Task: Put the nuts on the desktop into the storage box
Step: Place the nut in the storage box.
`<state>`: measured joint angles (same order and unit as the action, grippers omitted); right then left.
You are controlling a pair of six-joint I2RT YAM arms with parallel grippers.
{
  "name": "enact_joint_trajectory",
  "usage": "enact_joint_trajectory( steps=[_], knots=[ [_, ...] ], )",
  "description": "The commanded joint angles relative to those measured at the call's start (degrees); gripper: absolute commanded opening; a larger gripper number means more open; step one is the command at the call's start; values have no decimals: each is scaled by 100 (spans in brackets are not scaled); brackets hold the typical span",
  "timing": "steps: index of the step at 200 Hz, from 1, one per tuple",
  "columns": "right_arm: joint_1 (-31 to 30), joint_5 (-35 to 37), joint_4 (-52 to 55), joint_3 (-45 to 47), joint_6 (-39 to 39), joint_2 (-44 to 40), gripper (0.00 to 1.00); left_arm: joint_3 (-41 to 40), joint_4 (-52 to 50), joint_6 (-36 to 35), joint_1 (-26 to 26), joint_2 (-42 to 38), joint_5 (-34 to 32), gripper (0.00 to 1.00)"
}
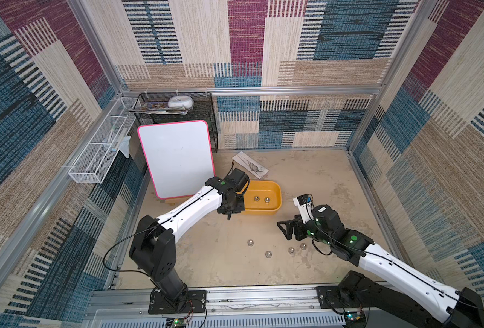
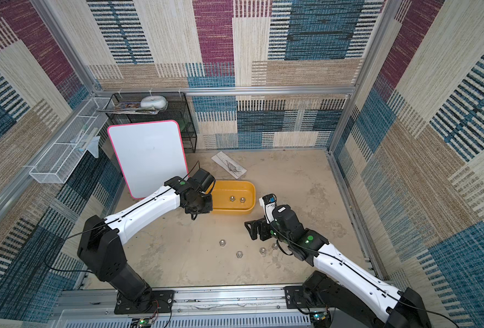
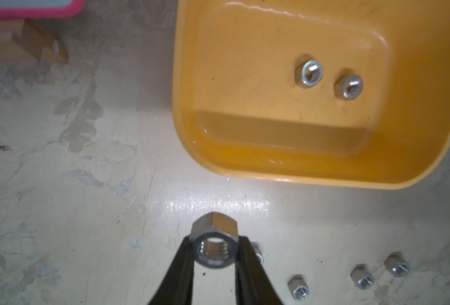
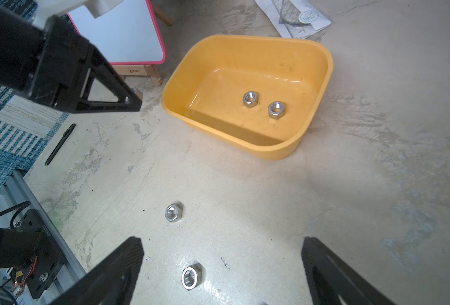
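Nearest me, my left end effector (image 3: 214, 245) is clamped on a nut (image 3: 214, 227), hanging above the bench (image 3: 86, 184) just short of the yellow box (image 3: 324, 171). I judge this the carry step: next I must clear the rim, then release. My right end effector (image 4: 222, 245) stands apart above the loose nuts (image 1: 268, 254), four on the bench; two more (image 1: 257, 198) lie inside the box.

1. The storage box (image 1: 263, 211) is open on top; two nuts (image 1: 257, 198) sit near its middle, the rest of its floor bare.
2. The left arm (image 1: 195, 204) crowds its end nearest the whiteboard (image 1: 175, 159).
3. Bare bench (image 1: 206, 261) separates the box from four loose nuts (image 1: 268, 254) nearer the arm bases.
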<state>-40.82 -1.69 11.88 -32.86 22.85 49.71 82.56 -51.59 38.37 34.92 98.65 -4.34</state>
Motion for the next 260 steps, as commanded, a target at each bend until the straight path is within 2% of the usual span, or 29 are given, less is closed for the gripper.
enact_joint_trajectory(
  steps=[1, 58, 108, 137, 150, 164, 179, 191, 212, 260],
  knots=[
    [-5, 38, -154, 19, 35, -27, 99, 693, -207, -289, 6, 633, 22, 27],
    [-10, 99, -168, 58, 62, -43, 99, 2310, -442, -532, -3, 2460, 113, 27],
    [-7, 106, -169, 61, 62, -18, 99, 3473, -771, -696, -13, 3436, 228, 28],
    [-6, 134, -182, 69, 70, 1, 99, 3890, -911, -754, -35, 3861, 227, 30],
    [-5, 145, -186, 80, 70, 20, 99, 4013, -936, -786, -46, 3980, 252, 34],
    [-6, 143, -194, 82, 66, 29, 99, 4066, -973, -785, -59, 3996, 296, 45],
    [-5, 152, -187, 78, 72, 19, 99, 4033, -1004, -762, -54, 3888, 345, 68],
    [-5, 152, -187, 83, 79, 9, 99, 3934, -994, -733, -47, 3699, 363, 76],
    [-5, 153, -181, 78, 79, 2, 99, 3703, -995, -748, -26, 3293, 387, 77],
    [-6, 135, -193, 87, 79, -14, 99, 2667, -987, -744, 270, 2027, 286, 72]
  ],
)
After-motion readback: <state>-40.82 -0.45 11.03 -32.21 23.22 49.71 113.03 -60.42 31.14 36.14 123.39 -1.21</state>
